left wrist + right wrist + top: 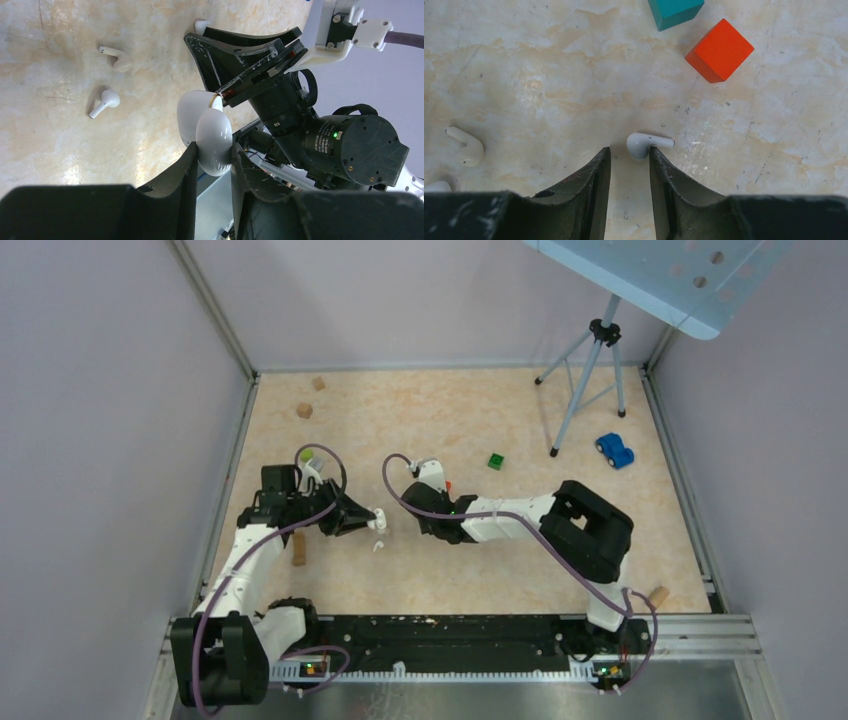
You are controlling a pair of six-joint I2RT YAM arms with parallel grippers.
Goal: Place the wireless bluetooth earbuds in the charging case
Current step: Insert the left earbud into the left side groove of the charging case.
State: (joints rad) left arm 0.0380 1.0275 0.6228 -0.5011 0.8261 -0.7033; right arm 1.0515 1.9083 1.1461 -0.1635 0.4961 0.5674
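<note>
My left gripper (212, 150) is shut on the charging case (214, 140), a glossy whitish rounded case held off the table; in the top view it is at the left gripper (368, 520). My right gripper (629, 152) is open and empty, low over the table. One white earbud (646, 144) lies just past its right fingertip, touching or almost touching it. Two more earbuds lie to the left. The left wrist view shows three earbuds (120, 60) (104, 101) on the table and the right gripper's fingers (240, 55) close to the case.
An orange cube (719, 50) and a teal cube (674, 10) lie beyond the right gripper. The top view shows a green cube (496, 461), a blue toy car (614, 450), a tripod (590, 380) and tan wooden blocks (304, 410) (298, 550).
</note>
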